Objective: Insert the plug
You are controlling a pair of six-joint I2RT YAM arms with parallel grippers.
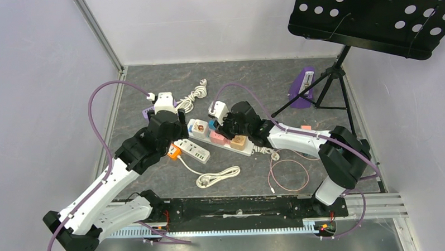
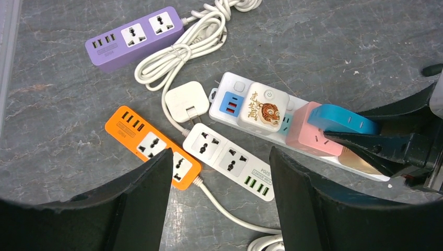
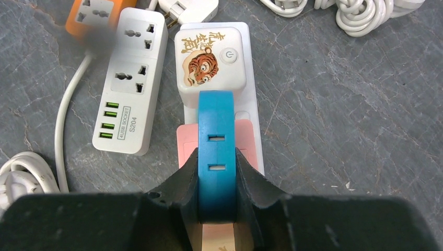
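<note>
Evidently the work is mid-course.

Top view: the right gripper (image 1: 226,127) stands over the long white plastic power strip (image 1: 192,126) (several block adapters sit on it). The left gripper (image 1: 174,127) hangs just beside that strip's left end. The plug is too small to make out here.

Left wrist view: the left gripper's jaws are spread wide and hold nothing. Below them lie a short orange power strip (image 2: 151,146) and a short white power strip (image 2: 230,159). To the right, the flat blue plastic plug (image 2: 342,120) is pinched in the right gripper's black fingers (image 2: 376,142). It sits tilted, its front end over the pink square adapter (image 2: 308,137) and near the white tiger-printed cube adapter (image 2: 264,107).

Right wrist view: the right gripper is clamped tight on the blue plug, which points toward the tiger cube. Its prongs are hidden.

Finding: the plug is in hand and brought to the strip. It does not look seated. Levelling, pressing home and release remain.
</note>
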